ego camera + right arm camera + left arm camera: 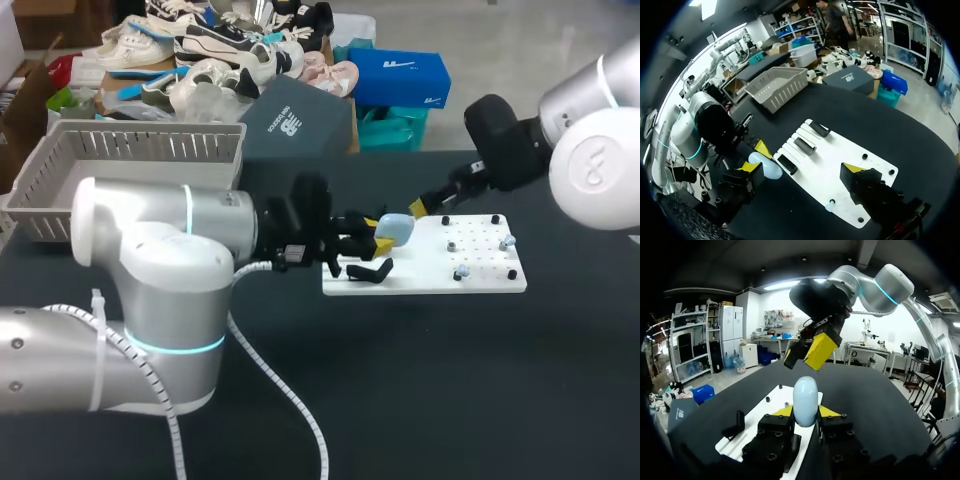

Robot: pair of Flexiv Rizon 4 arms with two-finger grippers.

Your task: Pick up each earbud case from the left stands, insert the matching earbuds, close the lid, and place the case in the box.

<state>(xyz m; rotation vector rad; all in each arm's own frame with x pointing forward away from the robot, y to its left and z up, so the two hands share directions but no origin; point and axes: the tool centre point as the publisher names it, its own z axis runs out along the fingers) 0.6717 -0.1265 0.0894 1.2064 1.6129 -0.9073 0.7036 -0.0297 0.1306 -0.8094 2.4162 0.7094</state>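
My left gripper is shut on a pale blue earbud case, held closed and upright over the left end of the white board. In the left wrist view the case stands between the yellow fingertips. My right gripper hangs open just beyond the case, empty, and its yellow tips show ahead of my left gripper. Small earbuds sit on the board's right part among black pegs. Black stands lie in a row on the board's left part, with the case beside them.
A grey slatted basket stands at the table's back left. A dark grey box is behind the board. A white cable trails from my left arm across the front of the black table.
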